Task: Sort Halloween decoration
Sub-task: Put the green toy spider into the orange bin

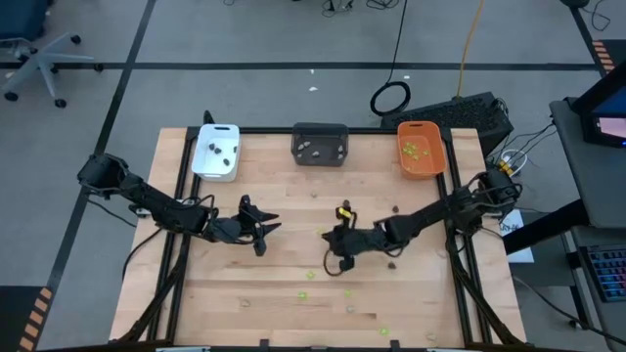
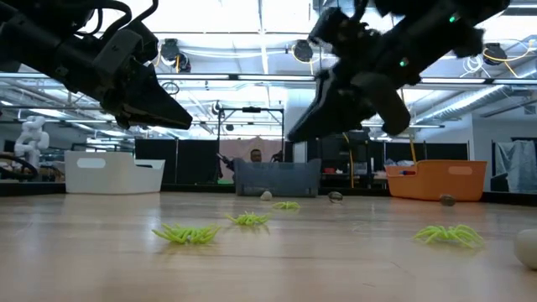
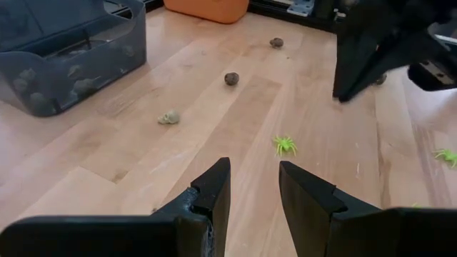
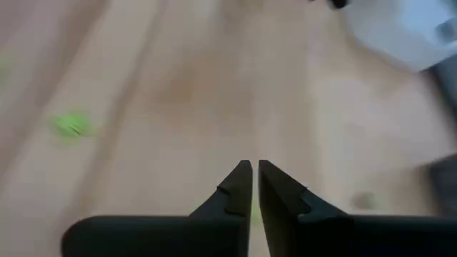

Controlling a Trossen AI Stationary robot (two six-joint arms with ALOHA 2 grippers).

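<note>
Tiny Halloween pieces lie loose on the wooden table: lime green spiders [image 2: 186,233] [image 3: 285,145], a pale skull [image 3: 168,117] and dark lumps [image 3: 231,78]. My left gripper [image 1: 262,233] [image 3: 253,168] hovers open left of the table's middle, above bare wood with nothing between its fingers. My right gripper [image 1: 331,246] [image 4: 251,165] hangs shut near the table's middle, clear of the wood, and I see nothing held in it. A green piece [image 4: 70,126] lies off to one side of it.
Three trays stand along the far edge: white [image 1: 216,152] at the left, dark grey [image 1: 320,144] in the middle, orange [image 1: 422,149] at the right, each with small pieces inside. More green pieces [image 1: 311,275] lie toward the near edge.
</note>
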